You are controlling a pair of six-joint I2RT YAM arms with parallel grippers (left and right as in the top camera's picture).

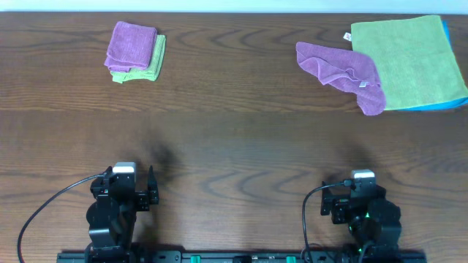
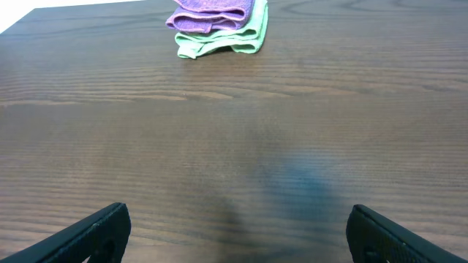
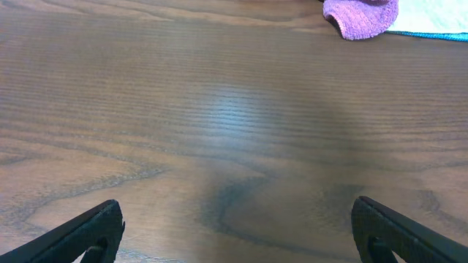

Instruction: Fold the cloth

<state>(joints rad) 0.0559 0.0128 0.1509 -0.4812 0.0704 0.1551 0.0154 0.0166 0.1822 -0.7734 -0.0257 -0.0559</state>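
The purple cloth [image 1: 340, 67] lies crumpled at the far right of the table, and its right end overlaps the edge of a flat green cloth [image 1: 409, 62]. Only its near tip [image 3: 362, 18] shows at the top of the right wrist view. My left gripper [image 1: 135, 183] [image 2: 238, 234] hangs open over bare wood near the front edge, far from the cloth. Further right along the same edge, my right gripper [image 1: 358, 186] [image 3: 238, 230] is also open, with nothing between its fingers and the cloth well ahead of it.
A small folded purple cloth [image 1: 130, 44] lies on a folded green one [image 1: 153, 64] at the far left, and both show in the left wrist view [image 2: 219, 22]. A blue cloth [image 1: 450, 104] peeks out from under the flat green cloth.
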